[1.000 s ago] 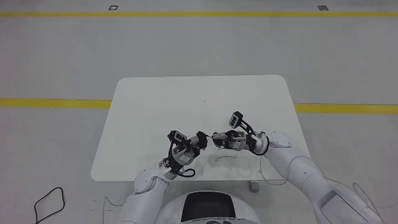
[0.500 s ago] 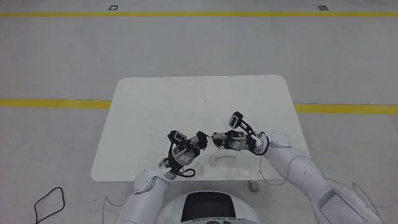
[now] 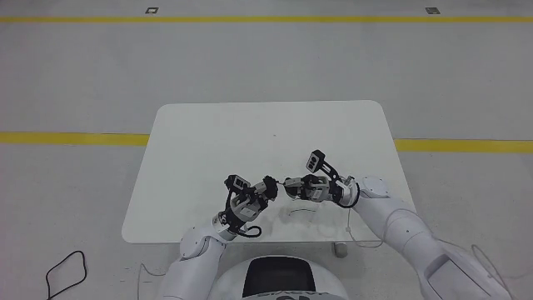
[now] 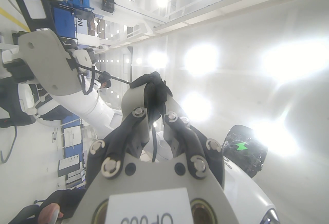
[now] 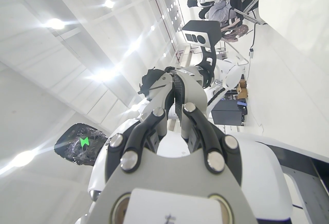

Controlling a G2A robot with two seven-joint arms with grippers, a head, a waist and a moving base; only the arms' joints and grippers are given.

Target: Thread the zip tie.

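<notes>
Thin black plastic zip tie [image 4: 113,76] spans between left tool [image 4: 154,86] and right tool [image 5: 172,81], both pinched closed on its ends

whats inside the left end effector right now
The left end effector is shut on a black zip tie; its thin strap runs out to the right end effector. The stretch pinched inside is covered, so which part is held cannot be seen.
</notes>
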